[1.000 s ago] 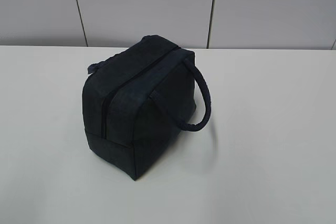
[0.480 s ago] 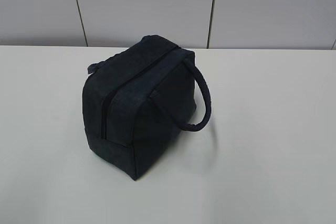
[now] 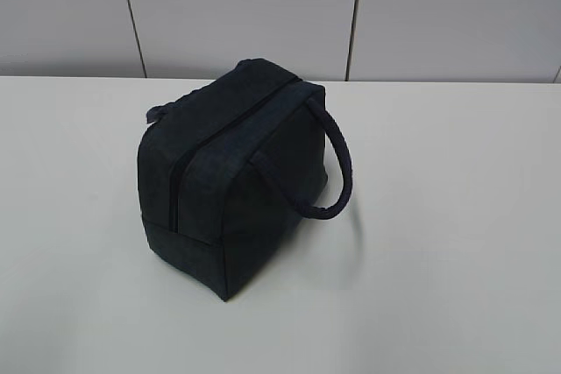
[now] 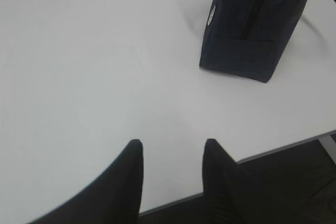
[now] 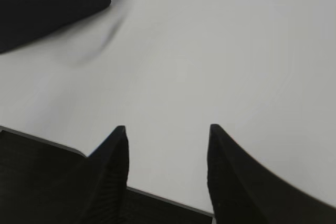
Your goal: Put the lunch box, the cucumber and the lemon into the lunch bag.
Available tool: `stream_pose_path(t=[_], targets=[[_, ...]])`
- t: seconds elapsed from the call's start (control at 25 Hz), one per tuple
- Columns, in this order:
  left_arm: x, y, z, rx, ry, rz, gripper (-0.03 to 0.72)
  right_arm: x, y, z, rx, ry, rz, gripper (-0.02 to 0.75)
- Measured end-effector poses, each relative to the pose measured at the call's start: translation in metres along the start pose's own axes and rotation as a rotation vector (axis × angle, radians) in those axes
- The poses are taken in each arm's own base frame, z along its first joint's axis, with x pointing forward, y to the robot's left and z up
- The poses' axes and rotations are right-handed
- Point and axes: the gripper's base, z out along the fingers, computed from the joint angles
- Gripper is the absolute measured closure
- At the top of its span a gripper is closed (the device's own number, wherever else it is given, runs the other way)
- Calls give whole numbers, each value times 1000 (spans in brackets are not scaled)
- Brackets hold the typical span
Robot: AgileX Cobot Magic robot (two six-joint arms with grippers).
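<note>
**Lunch bag alone on the table, both grippers empty**

Lunch bag (image 3: 232,172) is the only task item in view; it stands upright on the white table (image 3: 456,243), roughly mid-table, a little left of centre in the exterior view.

Nearest the cameras: left gripper (image 4: 172,148) hangs over the near table edge, jaws parted with bare tabletop showing between the two dark fingers (image 4: 128,182), nothing held. Right gripper (image 5: 167,129) sits likewise over the near edge, jaws spread a bit wider, fingers (image 5: 113,166) gripping nothing, only table surface in the gap. Dark floor shows below the table edge in both wrist views. Neither gripper touches the bag; both are well apart from it. Neither arm shows in the exterior view.

Further out: the bag is dark navy, boxy, its zipper (image 3: 210,142) running along the top ridge and down the near end; it looks closed, though the fabric is too dark to be sure. One loop handle (image 3: 337,172) droops off the right side, sticking out in the air above the table. A second handle (image 3: 162,111) pokes out behind on the left. In the left wrist view the bag (image 4: 252,24) sits at upper right, a small white logo (image 4: 211,15) on its side panel. The right wrist view catches only a blurred dark corner of the bag (image 5: 47,3) at upper left.

Farthest: a pale panelled wall (image 3: 263,6) with vertical seams behind the table.
</note>
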Motion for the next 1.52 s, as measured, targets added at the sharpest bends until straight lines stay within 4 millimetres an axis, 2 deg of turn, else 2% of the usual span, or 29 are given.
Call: stream_pose_path(t=[0.84,1.2,1.52], targets=[[0,0,0,2,0,1,440,0,0,0,0,0,0,370],[1,1,-1,111,3,62,440,0,0,0,0,0,0,369],[1,1,-1,120,3,67,440,0,0,0,0,0,0,369]])
